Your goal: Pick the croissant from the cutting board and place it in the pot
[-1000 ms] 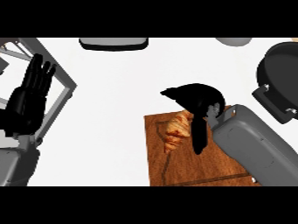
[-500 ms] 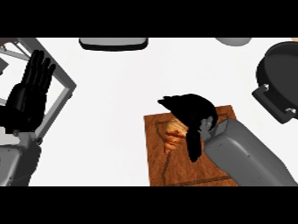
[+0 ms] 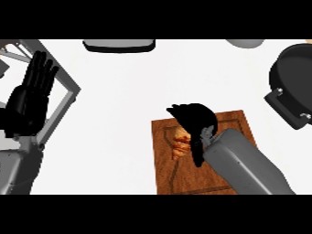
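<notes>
Lowered since before, right hand [image 3: 194, 119] curls over the half-hidden croissant [image 3: 180, 143] on the cutting board [image 3: 199, 178].

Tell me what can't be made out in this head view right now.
- Croissant: mostly hidden under the right hand; whether it is gripped is unclear.
- Cutting board: right part covered by the forearm.
- Pot: cut off by the right edge.
- Grey objects at the top edge: cut off, unidentifiable.

A golden-brown croissant [image 3: 180, 143] lies on the reddish-brown wood-grained cutting board [image 3: 185, 178]. At two o'clock, the pot [image 3: 305, 84] is black. The counter [image 3: 138, 119] is white; both hands are black.
</notes>
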`<move>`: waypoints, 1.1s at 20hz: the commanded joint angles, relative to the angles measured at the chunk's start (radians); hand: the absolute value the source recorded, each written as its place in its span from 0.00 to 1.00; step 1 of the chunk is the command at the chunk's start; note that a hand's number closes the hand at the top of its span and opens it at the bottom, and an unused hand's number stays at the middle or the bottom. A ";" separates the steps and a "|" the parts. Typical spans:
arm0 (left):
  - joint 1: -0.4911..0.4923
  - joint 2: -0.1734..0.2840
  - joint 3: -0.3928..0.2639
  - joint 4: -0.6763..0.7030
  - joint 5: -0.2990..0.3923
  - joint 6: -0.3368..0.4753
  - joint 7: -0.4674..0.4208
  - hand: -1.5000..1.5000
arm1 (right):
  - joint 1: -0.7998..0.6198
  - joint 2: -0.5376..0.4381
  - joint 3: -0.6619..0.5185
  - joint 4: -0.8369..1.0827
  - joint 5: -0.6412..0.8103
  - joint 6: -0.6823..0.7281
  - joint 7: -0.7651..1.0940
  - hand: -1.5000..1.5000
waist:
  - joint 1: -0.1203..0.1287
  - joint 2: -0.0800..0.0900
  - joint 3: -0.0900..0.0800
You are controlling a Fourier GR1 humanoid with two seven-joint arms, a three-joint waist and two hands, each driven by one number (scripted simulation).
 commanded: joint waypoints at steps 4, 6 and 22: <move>-0.033 0.004 0.039 0.054 -0.003 -0.043 -0.018 0.50 | 0.003 0.052 -0.020 0.159 0.118 -0.073 -0.161 0.00 | -0.001 0.000 0.000; -0.006 -0.013 0.048 0.050 -0.017 -0.033 -0.058 0.50 | -0.015 0.091 -0.048 0.194 0.141 -0.068 -0.156 0.00 | 0.000 0.000 0.000; 0.001 -0.019 0.047 0.038 -0.022 -0.054 -0.026 0.50 | 0.034 0.109 0.042 0.221 0.273 -0.170 -0.376 1.00 | 0.000 0.001 0.000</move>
